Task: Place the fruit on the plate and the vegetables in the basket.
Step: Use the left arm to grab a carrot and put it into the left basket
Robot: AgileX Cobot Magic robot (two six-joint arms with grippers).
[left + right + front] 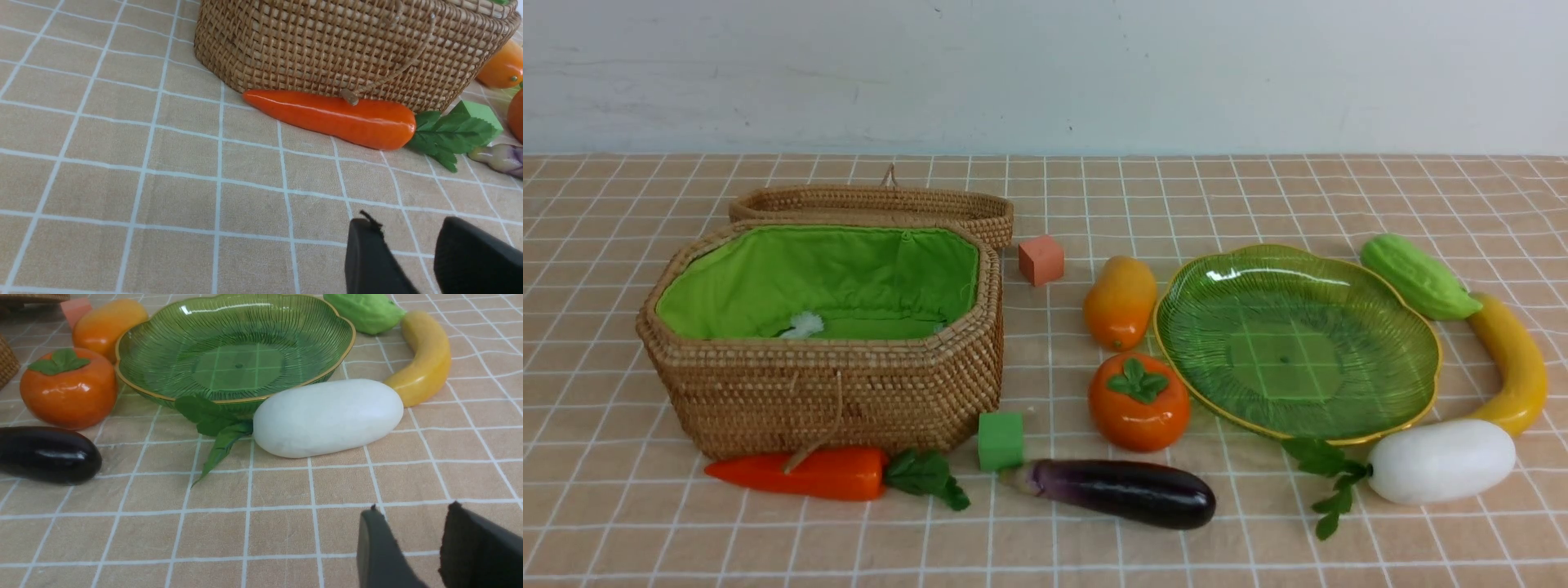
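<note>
Parted, empty — left pincer (408, 223), right pincer (413, 508) — glossy carrot (335, 116) beside woven wicker basket (347, 45).

You see the open wicker basket (833, 392), green-lined, toward the bench's left edge, carrot (800, 474) along its near wall, eggplant (1127, 492) nearer centre. The green plate (1298, 343) lies rightward: mango (1120, 302), persimmon (1139, 402) on its left; gourd (1417, 276), banana (1515, 363), radish (1441, 460) right.

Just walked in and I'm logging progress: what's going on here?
Nothing is held yet. The left gripper hangs open near the orange toy carrot lying at the foot of the tan wicker basket; the right gripper hangs open near the white toy radish beside the ribbed green glass plate. Nothing sits on the plate yet.
</note>
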